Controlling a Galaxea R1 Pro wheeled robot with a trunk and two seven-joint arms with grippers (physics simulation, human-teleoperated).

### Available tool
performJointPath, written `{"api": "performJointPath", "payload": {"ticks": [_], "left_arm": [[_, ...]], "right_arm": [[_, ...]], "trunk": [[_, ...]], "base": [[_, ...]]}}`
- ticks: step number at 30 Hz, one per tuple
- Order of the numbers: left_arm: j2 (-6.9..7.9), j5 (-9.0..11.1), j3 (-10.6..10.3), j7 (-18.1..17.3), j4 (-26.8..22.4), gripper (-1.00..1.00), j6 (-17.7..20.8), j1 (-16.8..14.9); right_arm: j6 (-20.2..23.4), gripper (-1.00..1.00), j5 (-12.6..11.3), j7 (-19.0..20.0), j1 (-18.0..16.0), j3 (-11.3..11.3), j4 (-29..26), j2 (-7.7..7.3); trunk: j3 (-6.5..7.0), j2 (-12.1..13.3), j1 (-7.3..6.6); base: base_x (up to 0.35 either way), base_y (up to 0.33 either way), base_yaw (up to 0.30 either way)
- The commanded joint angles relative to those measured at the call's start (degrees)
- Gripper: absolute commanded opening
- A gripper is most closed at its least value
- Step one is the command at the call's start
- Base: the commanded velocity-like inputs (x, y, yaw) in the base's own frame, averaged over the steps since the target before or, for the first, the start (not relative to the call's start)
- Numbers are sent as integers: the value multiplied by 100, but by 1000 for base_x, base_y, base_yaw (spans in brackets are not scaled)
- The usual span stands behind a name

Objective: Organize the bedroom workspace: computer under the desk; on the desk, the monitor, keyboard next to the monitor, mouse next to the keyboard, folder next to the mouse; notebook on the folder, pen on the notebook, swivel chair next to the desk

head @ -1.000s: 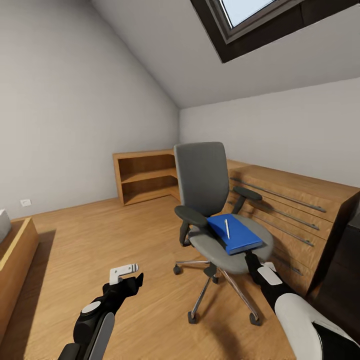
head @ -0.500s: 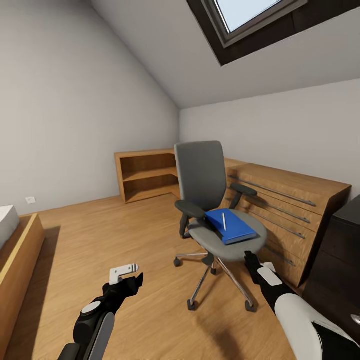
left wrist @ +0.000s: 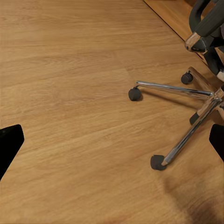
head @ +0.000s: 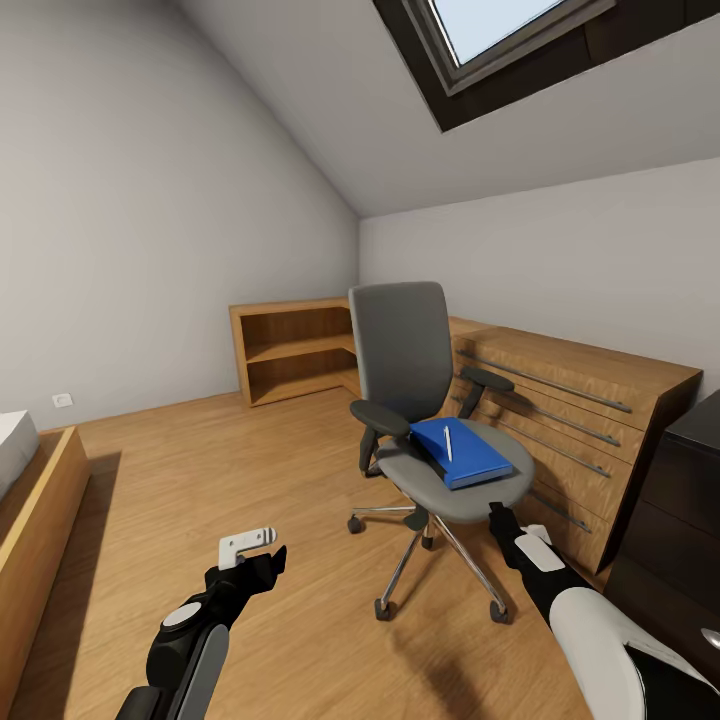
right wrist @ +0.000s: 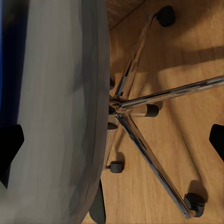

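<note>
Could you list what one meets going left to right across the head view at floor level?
Low wooden bed → left gripper → swivel chair → right gripper → black drawer unit.

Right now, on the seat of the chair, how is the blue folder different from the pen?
The folder is a wide, flat, bright-blue rectangle; the pen is a thin, short, pale stick. The folder covers much of the swivel chair seat, while the pen spans only part of the folder's width. The folder sits lower in the stack; the pen lies on top of it. Both lie flat on the chair, with neither gripper touching them.
</note>
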Motion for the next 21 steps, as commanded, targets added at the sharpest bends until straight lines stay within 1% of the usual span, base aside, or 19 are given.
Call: {"api": "performJointPath", "payload": {"ticks": [1,6,10,18,21], "left_arm": [[0,61,-5,51,-7,100,20,-3],[0,61,1,51,-7,100,20,-3],[0,61,3,51,-7,100,20,-3],[0,61,3,51,-7,100,20,-3],[0,61,1,51,-7,100,20,-3]], "right_arm": [[1,100,-59,-24,-2,11,-9,0],[1,100,-61,-24,-2,11,-9,0],[1,100,-61,-24,-2,10,-8,0],[1,100,-61,-24,-2,12,-3,7],[1,100,-61,-24,-2,12,-1,12]], "trunk": [[-6,-3,-1],[-6,-3,-1],[-6,-3,-1],[-6,-3,-1],[-6,-3,-1]], "base": [[0,0,0],[-19,0,0],[-126,0,0],[-16,0,0],[-114,0,0]]}}
